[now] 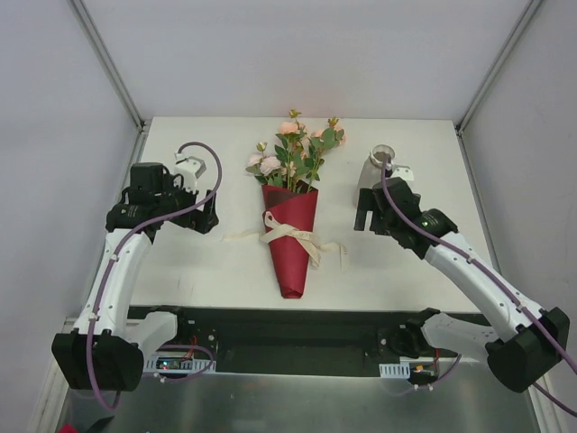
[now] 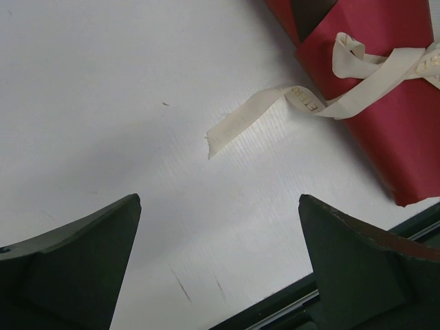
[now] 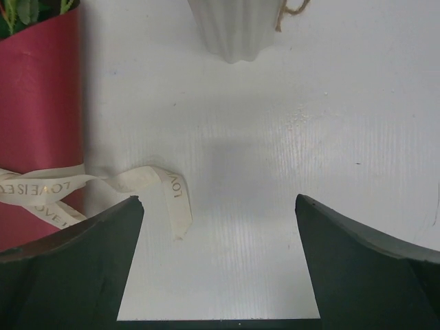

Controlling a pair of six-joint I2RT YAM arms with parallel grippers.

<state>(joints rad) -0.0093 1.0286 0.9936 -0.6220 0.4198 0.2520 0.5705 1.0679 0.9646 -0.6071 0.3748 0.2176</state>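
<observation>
The left fingers [image 2: 96, 240] are hovering spread apart and gripping nothing over the white counter [image 1: 194, 266], with the loose end of the cream ribbon [image 2: 247, 120] lying just ahead of them. The right fingers [image 3: 89, 247] are likewise standing wide apart and empty, sitting between the ribbon's other end and the white ribbed vase [image 3: 234, 27]. The bouquet [image 1: 293, 239], wrapped in red paper and tied with that ribbon, is lying flat between the two arms, its blooms pointing toward the far edge.
</observation>
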